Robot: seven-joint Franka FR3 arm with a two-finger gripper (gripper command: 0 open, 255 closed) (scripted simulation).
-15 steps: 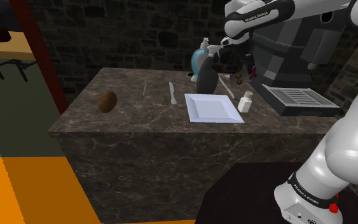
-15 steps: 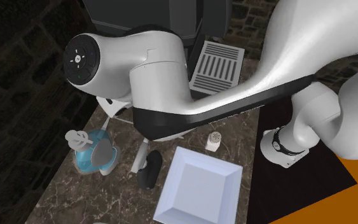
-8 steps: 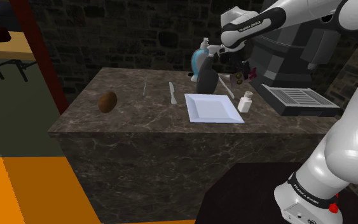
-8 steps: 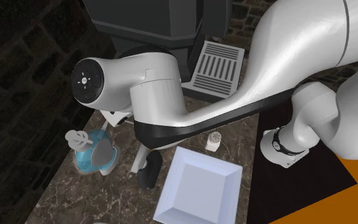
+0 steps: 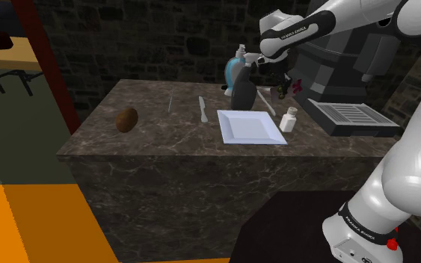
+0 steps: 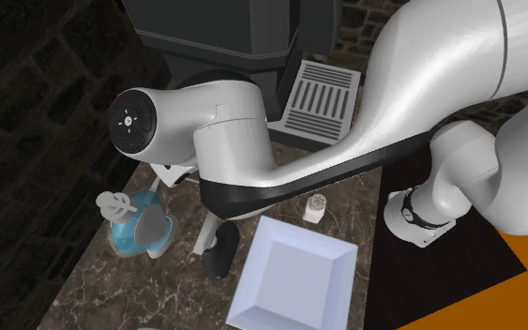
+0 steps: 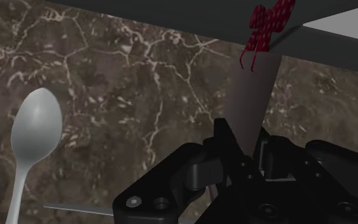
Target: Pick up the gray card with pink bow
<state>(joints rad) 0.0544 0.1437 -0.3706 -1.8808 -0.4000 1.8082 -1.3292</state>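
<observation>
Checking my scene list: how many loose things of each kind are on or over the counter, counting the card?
Utensils: 2 (spoon, white utensil)
Plate: 1
Shaker: 1
Blue bottle: 1
Dark rounded object: 1
Brown oval object: 1
Card with bow: 1
Total: 8, leaving out a faint sliver I cannot class.

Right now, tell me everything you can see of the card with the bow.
The card is a thin, plain grey-brown sheet with a dark pink bow at its far end. The gripper clasps its near end, so it juts out beyond the fingers over the marble counter, apart from the spoon.
</observation>
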